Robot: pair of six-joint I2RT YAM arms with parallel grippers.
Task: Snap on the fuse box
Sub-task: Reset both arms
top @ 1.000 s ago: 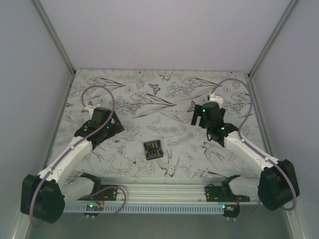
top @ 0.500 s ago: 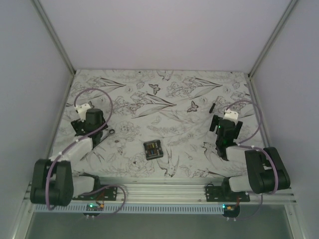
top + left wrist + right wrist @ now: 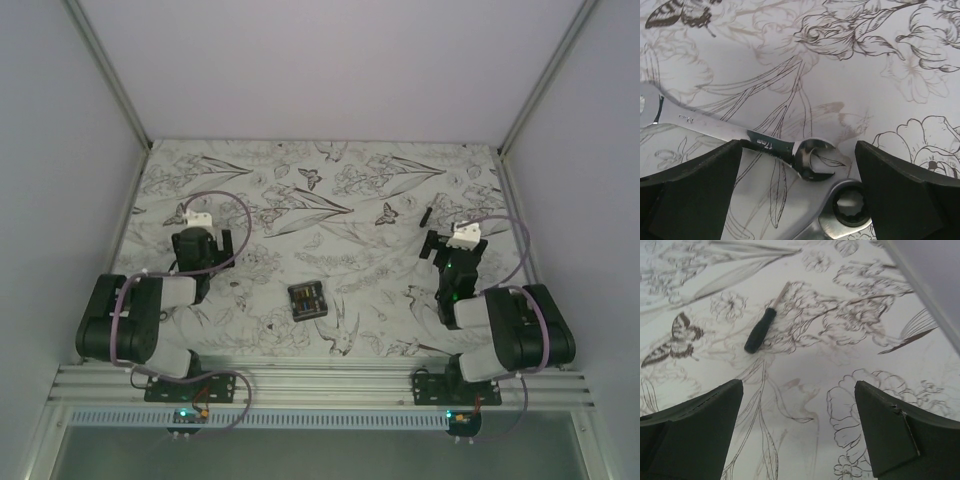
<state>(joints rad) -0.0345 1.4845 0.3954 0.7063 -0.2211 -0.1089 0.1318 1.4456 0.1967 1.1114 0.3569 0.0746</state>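
The fuse box [image 3: 307,300], a small black squarish box with tiny coloured fuses on its face, lies flat on the patterned table at the centre front in the top view. It does not show in either wrist view. My left gripper [image 3: 203,243] is open and empty, low over the table to the left of the box and well apart from it. In the left wrist view its jaws [image 3: 799,165] stand wide. My right gripper [image 3: 447,250] is open and empty to the right of the box, and shows wide open in the right wrist view [image 3: 799,405].
Two steel wrenches lie between the left jaws: an open-end one [image 3: 740,137] and a ring end [image 3: 847,210]. A thin black stick-like tool [image 3: 761,331] lies ahead of the right gripper, and also shows in the top view [image 3: 425,215]. Walls enclose three sides.
Both grippers have come lower and shifted outward from their reach toward the table's middle. The left gripper now sits over the wrenches. The fuse box has not moved.
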